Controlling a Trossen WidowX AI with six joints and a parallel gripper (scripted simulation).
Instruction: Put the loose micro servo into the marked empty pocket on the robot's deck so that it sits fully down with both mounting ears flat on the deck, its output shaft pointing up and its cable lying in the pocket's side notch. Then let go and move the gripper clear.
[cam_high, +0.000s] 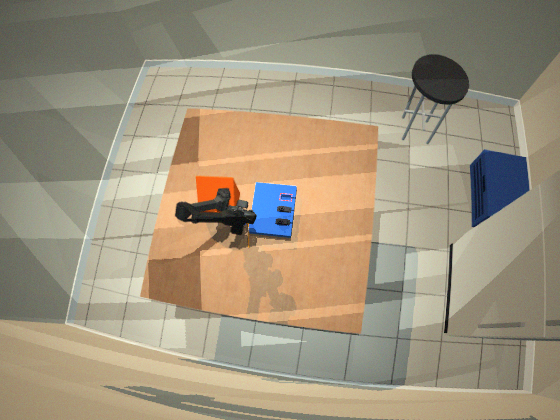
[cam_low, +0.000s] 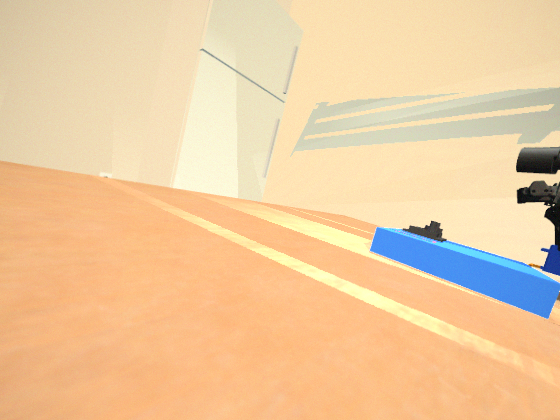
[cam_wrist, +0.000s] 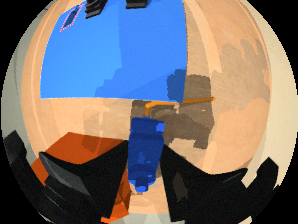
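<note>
My gripper (cam_wrist: 144, 145) (cam_high: 249, 219) is shut on the loose blue servo (cam_wrist: 145, 137) (cam_low: 552, 259), a finger on each side of its body. The servo is beside the near-left edge of the blue deck (cam_high: 265, 200) (cam_low: 465, 270) (cam_wrist: 140, 55), outside it. Its orange cable (cam_wrist: 197, 101) (cam_low: 534, 265) leaves the far end and bends right. A small blue knob shows at the end nearest the wrist camera; which way the shaft points is not clear. The marked pocket (cam_high: 285, 197) (cam_wrist: 70, 19) is empty, at the deck's far side.
Two black servos (cam_high: 283, 209) (cam_high: 283, 222) sit in the deck beside the pocket, standing above its surface. An orange block (cam_high: 215, 185) (cam_wrist: 75, 147) stands left of the deck, beneath and beside the arm. A stool (cam_high: 440, 79) and a blue cabinet (cam_high: 502, 180) stand off the table.
</note>
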